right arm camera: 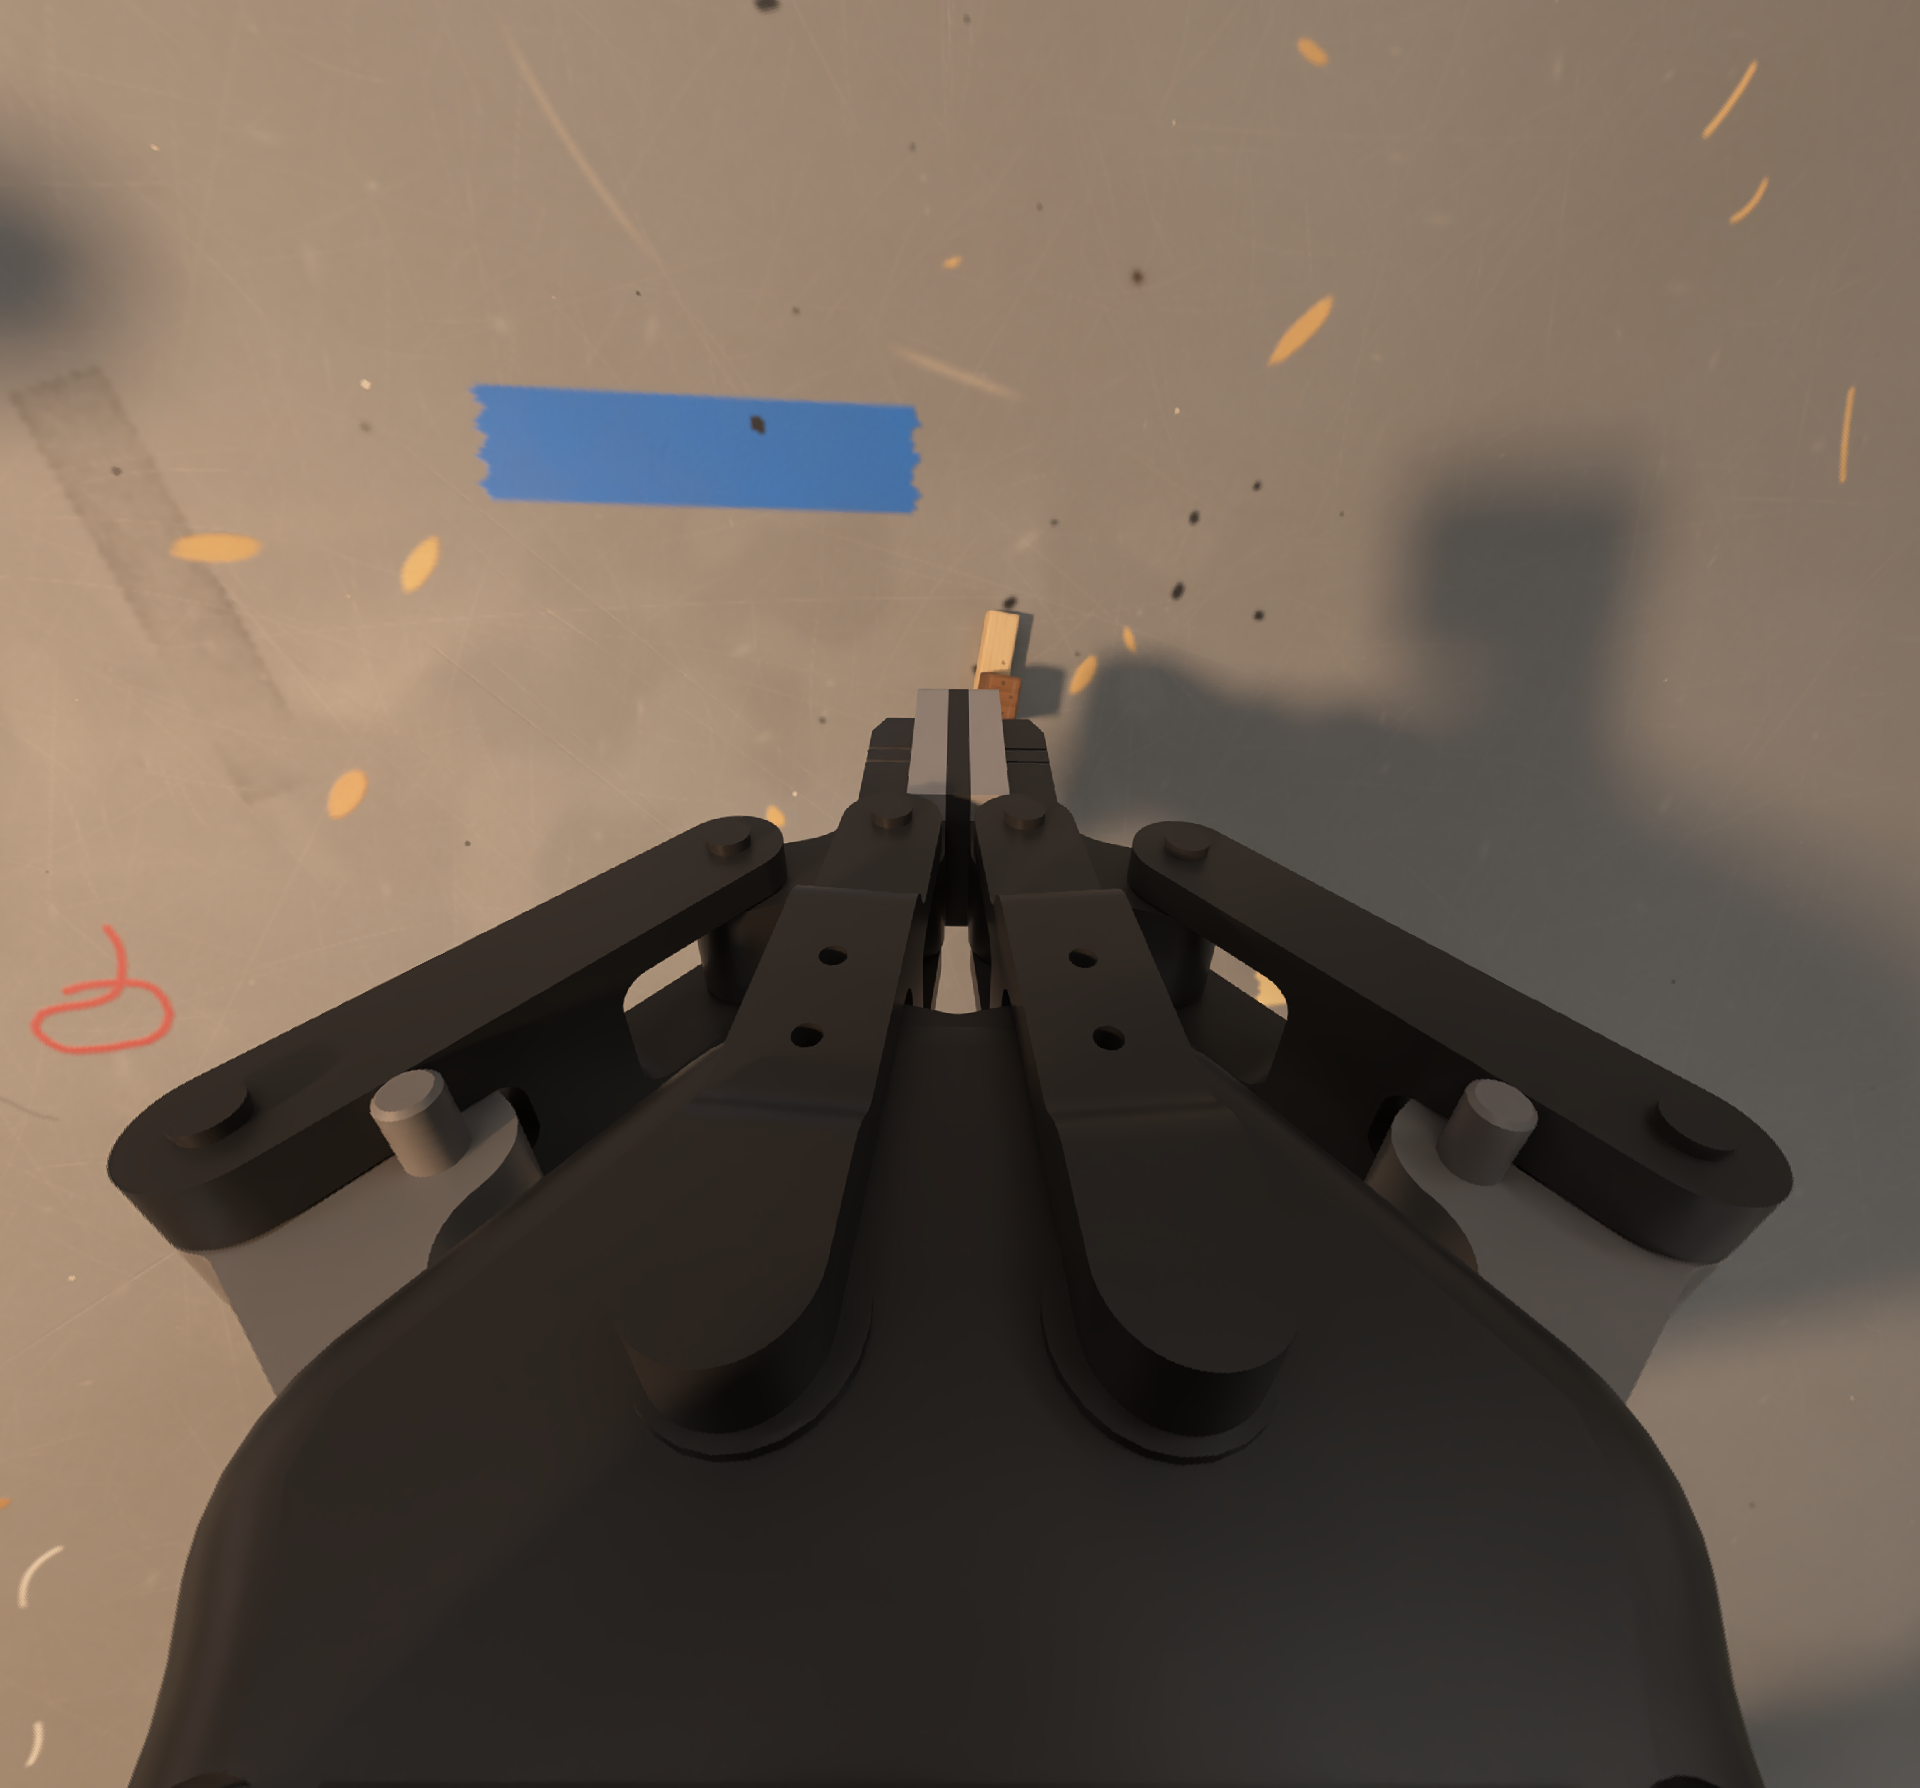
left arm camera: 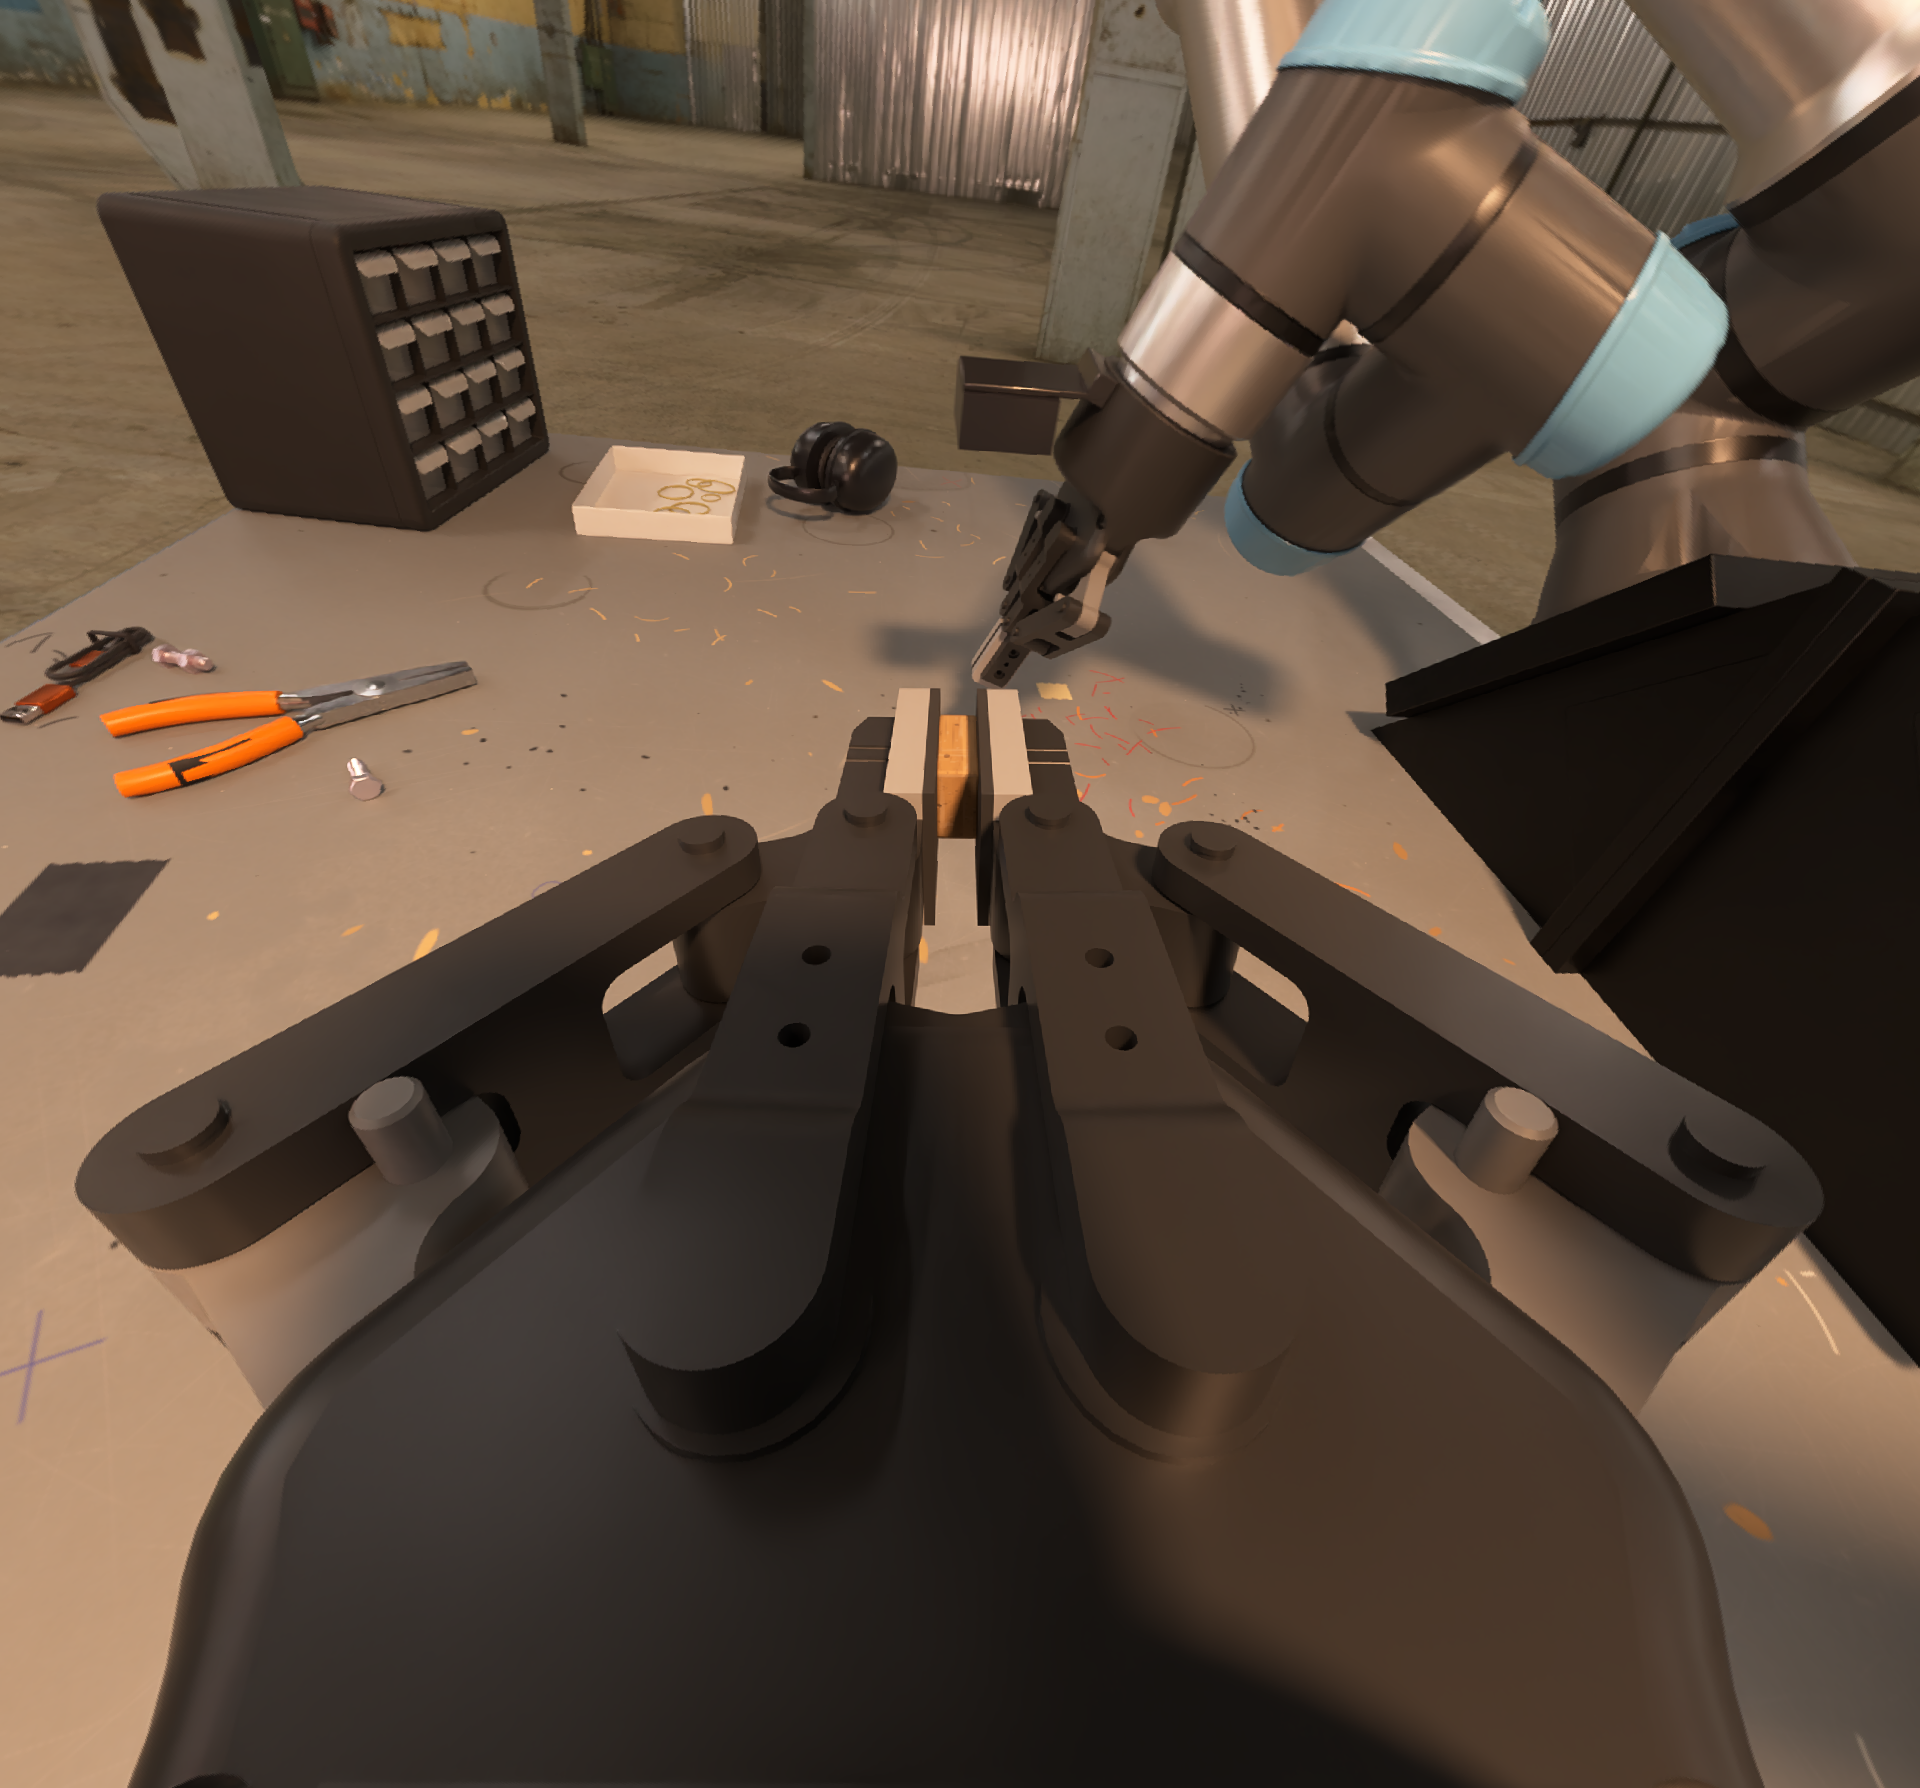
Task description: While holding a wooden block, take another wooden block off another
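Observation:
In the left wrist view my left gripper (left arm camera: 956, 751) is shut on a small light wooden block (left arm camera: 954, 770), held between its white pads above the table (left arm camera: 644, 803). My right gripper (left arm camera: 992, 670) hangs just beyond it, pointing down at the table, jaws together. In the right wrist view the right gripper (right arm camera: 962, 736) has its pads nearly touching, with nothing visible between them. Just past its tips, slightly right, a pale wooden block (right arm camera: 1004, 642) shows with a darker brown wooden piece (right arm camera: 1000, 694) against it. Their lower part is hidden behind the fingertips.
A dark drawer cabinet (left arm camera: 332, 346), a white tray (left arm camera: 660, 497) and black earmuffs (left arm camera: 842, 465) stand at the back. Orange pliers (left arm camera: 260, 720) and bolts lie at the left. A black box structure (left arm camera: 1714, 803) is at the right. Blue tape (right arm camera: 696, 448) marks the table.

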Robot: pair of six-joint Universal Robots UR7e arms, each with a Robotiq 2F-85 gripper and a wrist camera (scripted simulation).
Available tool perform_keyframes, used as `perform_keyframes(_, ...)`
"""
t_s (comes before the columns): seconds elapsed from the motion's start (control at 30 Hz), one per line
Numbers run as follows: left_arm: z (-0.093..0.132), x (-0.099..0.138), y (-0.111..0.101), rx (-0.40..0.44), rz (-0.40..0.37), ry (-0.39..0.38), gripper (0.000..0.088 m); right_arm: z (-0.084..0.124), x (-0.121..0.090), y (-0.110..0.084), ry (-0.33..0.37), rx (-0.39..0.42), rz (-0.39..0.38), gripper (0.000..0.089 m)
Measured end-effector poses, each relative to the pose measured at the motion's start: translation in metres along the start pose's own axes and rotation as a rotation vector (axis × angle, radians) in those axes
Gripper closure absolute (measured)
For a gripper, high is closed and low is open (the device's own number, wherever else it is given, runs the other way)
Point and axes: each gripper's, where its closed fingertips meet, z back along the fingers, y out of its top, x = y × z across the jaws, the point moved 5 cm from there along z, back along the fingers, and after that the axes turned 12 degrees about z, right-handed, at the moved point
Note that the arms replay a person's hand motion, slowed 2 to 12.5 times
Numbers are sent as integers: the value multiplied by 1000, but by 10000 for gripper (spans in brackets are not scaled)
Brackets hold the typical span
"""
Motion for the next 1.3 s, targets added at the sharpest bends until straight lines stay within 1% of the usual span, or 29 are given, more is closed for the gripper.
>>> perform_keyframes(0.17,-2,3,-1,-5,1,-14,821,-6,4,1,15,-65,-4,889)
perform_keyframes(0.3,-4,6,-1,-8,5,-30,821,-8,6,6,26,-88,-1,838)
perform_keyframes(0.43,-6,8,-3,-12,8,-40,821,-10,5,9,56,-119,-3,820)
perform_keyframes(0.57,-7,9,-4,-15,9,-47,821,-12,4,10,100,-161,-19,812)
perform_keyframes(0.77,-8,13,-4,-13,10,-62,821,-15,5,9,119,-225,-50,791)
perform_keyframes(0.97,-8,18,-4,-12,4,-74,821,-16,6,10,111,-257,-55,764)
perform_keyframes(1.3,-7,28,0,0,-16,-92,821,-23,7,9,66,-305,-30,765)
